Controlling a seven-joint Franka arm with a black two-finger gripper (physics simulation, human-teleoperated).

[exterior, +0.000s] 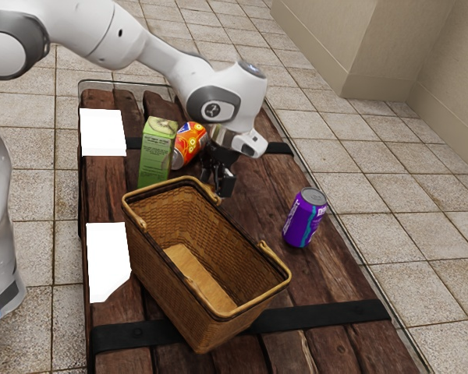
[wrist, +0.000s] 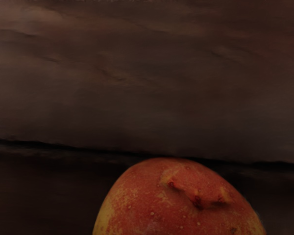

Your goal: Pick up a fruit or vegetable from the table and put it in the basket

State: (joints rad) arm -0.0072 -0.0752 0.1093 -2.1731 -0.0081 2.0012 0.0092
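Taking the basket (exterior: 168, 288) as the middle of a clock whose twelve points to the exterior view's top, the gripper (exterior: 220, 187) hangs at twelve, just past the rim. The red-and-yellow fruit (wrist: 179, 205) is close under the hand in the wrist view, above or on the dark planks of the worktop (exterior: 335, 273); I cannot tell whether the gripper is wide, narrow or holding it. The green carton (exterior: 156, 152) stands upright at eleven o'clock, with the orange-red can (exterior: 190, 143) tilted just beside it, nearer twelve. The purple can (exterior: 303, 220) stands at two, apart from the basket. One white patch (exterior: 108, 261) lies at nine, beside the basket.
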